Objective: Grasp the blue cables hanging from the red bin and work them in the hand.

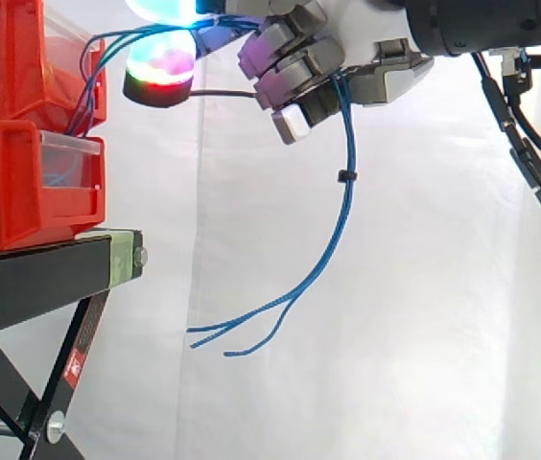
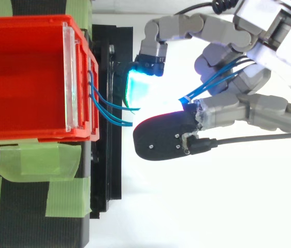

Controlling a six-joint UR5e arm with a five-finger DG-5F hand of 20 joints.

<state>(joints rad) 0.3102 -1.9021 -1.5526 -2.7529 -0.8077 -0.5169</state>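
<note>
Just beside the red bin [image 2: 32, 20] on the black stand [image 1: 31, 273], the robot hand [image 1: 376, 77] has its fingers curled round the blue cables [image 1: 345, 175] — they run from the bin's front to the hand, then hang below it in a curve — loose ends splayed, clear of the stand.

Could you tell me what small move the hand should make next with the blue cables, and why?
Probably roll the blue cables in the hand without drawing back: its fingers are curled round them, the span to the red bin seems to have little slack, and the free ends hang loose below.
</note>
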